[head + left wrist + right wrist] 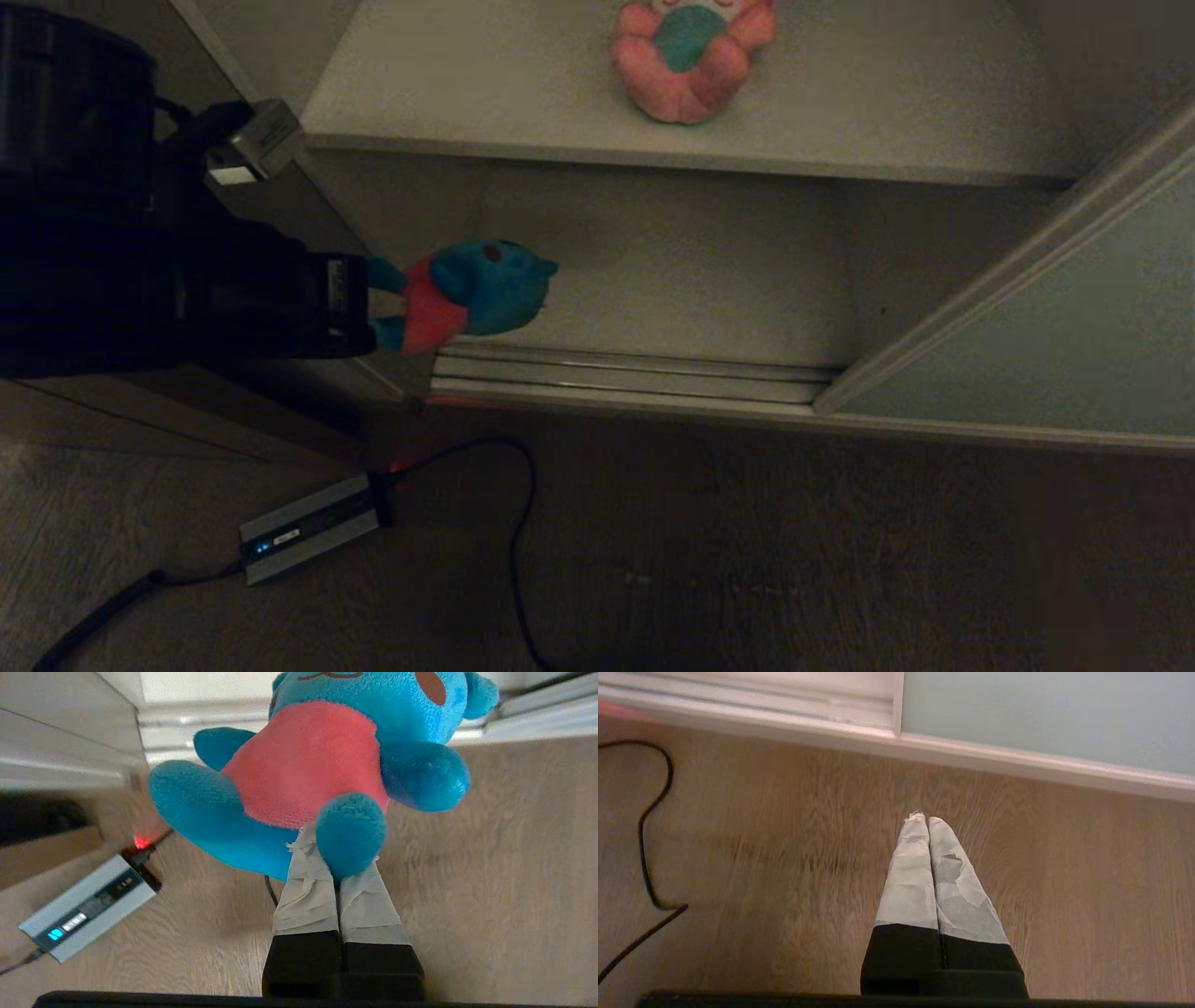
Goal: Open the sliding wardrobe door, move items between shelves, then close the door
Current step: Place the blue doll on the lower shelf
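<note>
1. The left end effector (334, 858), its tape-wrapped fingers (306, 896) pressed together, is clamped on a leg of the small teal plush toy with the red-pink belly (467, 297); it reaches in from nine o'clock in the head view, and the toy hangs in the air at the wardrobe's open front, just above the ribbed metal floor track (635, 375).
2. In the left wrist view the same toy (308, 760) fills the frame, belly toward the camera, with the wood-grain floor (490, 868) behind it.
3. The larger pink plush toy with the white face and teal belly (693, 58) sits at twelve o'clock on the upper flat off-white shelf board (934, 121), well apart from the teal one.
4. The lower off-white shelf board (691, 289) lies beneath it, behind the held toy.
5. The matte pale grey-green sliding wardrobe door with its thin cream frame (1055, 345) stands slid aside at three o'clock, leaving the compartment open.
6. The right end effector (928, 823) points down over bare floor near the door's lower edge (1041, 714), its taped fingertips together and holding nothing.
7. A silver box with a blue light (308, 528) and a black cable (515, 551) lie on the floor at seven o'clock.
</note>
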You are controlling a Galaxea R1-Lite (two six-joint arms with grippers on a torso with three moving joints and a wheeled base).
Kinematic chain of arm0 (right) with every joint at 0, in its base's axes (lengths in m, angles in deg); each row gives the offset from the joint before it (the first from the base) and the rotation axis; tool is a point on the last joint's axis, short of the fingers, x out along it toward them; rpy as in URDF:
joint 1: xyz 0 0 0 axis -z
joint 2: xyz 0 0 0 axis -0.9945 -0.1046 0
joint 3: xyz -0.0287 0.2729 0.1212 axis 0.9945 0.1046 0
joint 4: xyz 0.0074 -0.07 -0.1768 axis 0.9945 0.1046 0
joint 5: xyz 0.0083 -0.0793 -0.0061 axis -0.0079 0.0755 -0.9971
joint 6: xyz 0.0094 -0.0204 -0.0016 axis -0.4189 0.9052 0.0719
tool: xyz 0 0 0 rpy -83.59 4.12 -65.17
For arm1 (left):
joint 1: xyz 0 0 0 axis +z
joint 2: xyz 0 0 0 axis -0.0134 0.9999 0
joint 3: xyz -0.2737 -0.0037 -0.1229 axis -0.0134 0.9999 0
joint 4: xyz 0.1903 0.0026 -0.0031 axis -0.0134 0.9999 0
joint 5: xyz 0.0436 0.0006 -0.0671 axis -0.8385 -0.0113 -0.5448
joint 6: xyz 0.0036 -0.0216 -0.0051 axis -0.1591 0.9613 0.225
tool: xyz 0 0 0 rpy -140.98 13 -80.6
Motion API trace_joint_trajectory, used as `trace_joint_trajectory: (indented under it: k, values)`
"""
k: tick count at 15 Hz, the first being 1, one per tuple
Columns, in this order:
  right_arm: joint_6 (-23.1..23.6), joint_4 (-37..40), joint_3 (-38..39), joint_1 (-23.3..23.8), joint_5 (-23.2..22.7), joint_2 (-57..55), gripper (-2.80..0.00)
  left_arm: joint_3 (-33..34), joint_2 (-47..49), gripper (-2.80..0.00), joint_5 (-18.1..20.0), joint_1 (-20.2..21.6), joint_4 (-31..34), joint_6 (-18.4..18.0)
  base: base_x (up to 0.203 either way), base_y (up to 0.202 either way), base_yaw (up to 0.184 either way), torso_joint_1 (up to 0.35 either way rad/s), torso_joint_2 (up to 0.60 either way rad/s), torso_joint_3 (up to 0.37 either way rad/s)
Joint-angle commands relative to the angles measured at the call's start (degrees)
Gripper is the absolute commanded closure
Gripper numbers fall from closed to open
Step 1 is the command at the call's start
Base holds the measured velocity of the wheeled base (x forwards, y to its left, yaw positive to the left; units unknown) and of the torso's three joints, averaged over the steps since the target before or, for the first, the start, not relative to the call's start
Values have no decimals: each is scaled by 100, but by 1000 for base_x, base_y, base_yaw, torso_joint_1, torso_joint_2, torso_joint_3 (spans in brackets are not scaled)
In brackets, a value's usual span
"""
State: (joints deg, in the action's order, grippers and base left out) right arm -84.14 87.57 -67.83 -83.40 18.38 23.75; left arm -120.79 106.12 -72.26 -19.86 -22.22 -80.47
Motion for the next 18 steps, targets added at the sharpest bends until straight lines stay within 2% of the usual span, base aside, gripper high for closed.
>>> trace_joint_trajectory:
  k: [1, 11, 14, 18]
  values:
    - [3, 0, 19, -6, -4, -1, 0, 16, 242, 0, 2, 2, 8, 55, 0, 0, 0, 5, -1, -190]
    - [3, 0, 18, -7, -4, -1, 0, -452, 1439, 0, -89, 2, -531, 106, 0, 0, 0, 3, 5, -198]
    - [3, 0, 26, -7, 1, -1, 0, -688, 1879, 0, -283, 2, -942, 132, 0, 0, 0, 3, 0, -197]
    - [3, 0, 20, -7, -4, -1, 0, -1469, 2638, 0, -618, -20, -1368, 197, 0, 0, 0, 4, 2, -198]
